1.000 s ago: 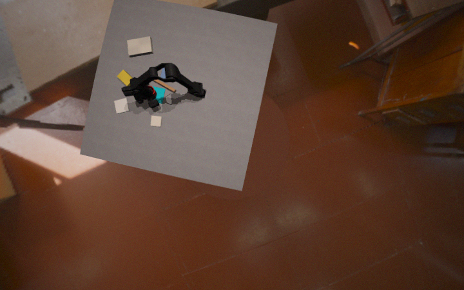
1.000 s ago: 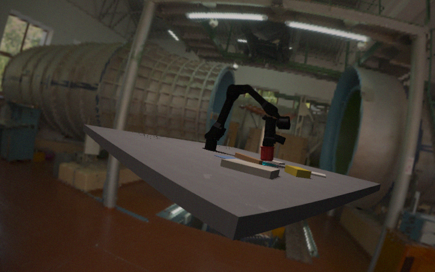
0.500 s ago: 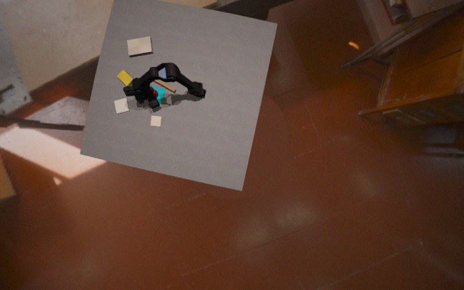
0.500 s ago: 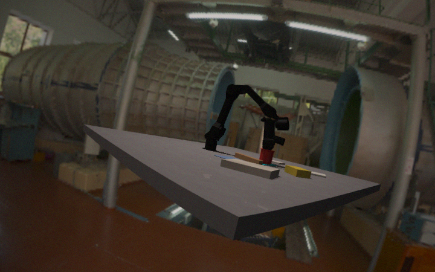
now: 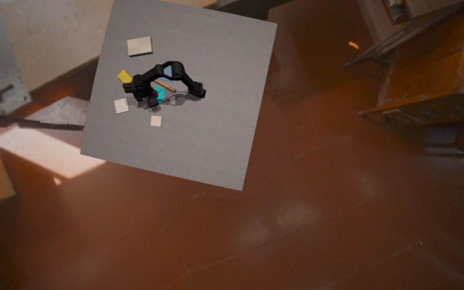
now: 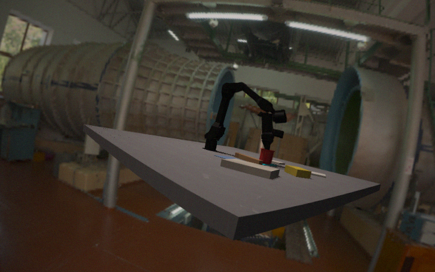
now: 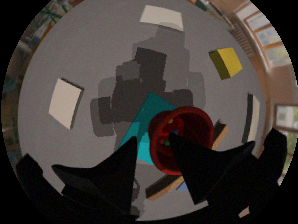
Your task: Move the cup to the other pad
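Observation:
The red cup stands upright on the teal pad, toward one side of it. Several coloured marbles show inside the cup in the wrist view. My gripper is partly open at the cup's rim, with one finger over the inside and the other outside the wall; the fingers stand apart from each other and do not grip the wall. The blue pad lies beyond the wooden bar, partly covered by the arm in the top view.
The wooden bar lies close beside the teal pad. A yellow block, a large beige block and two pale tiles lie around.

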You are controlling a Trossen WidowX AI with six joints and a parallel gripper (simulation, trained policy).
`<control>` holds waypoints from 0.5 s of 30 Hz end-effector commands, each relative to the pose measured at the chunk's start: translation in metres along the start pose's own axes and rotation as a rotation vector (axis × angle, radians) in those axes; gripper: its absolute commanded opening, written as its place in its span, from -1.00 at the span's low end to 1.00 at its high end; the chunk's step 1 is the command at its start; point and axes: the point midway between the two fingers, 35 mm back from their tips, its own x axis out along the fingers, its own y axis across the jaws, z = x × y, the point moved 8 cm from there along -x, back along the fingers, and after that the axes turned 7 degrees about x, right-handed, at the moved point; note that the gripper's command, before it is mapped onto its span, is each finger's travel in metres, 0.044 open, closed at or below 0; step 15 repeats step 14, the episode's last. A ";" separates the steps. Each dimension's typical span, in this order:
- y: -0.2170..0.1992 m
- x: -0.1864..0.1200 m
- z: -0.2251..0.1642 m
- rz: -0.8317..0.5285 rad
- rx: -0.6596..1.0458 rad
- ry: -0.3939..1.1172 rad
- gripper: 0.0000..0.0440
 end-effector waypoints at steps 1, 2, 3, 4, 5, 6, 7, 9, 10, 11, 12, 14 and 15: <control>0.001 -0.008 -0.005 0.011 0.001 -0.014 -0.10; 0.001 -0.010 -0.006 0.013 0.003 -0.020 -0.07; 0.001 -0.013 -0.006 0.014 0.004 -0.026 -0.04; 0.001 -0.016 -0.007 0.015 0.006 -0.032 -0.01; 0.001 -0.018 -0.007 0.016 0.007 -0.039 0.02; 0.001 -0.021 -0.007 0.017 0.009 -0.046 0.04; 0.001 -0.024 -0.007 0.018 0.010 -0.053 0.07; 0.001 -0.030 -0.007 0.018 0.012 -0.069 0.11; 0.001 -0.033 -0.007 0.017 0.013 -0.078 0.13; 0.001 -0.036 -0.007 0.017 0.013 -0.087 0.15; 0.001 -0.039 -0.007 0.016 0.014 -0.097 0.18; 0.000 -0.046 -0.006 0.012 0.014 -0.117 0.28; 0.000 -0.046 -0.006 0.012 0.014 -0.117 0.28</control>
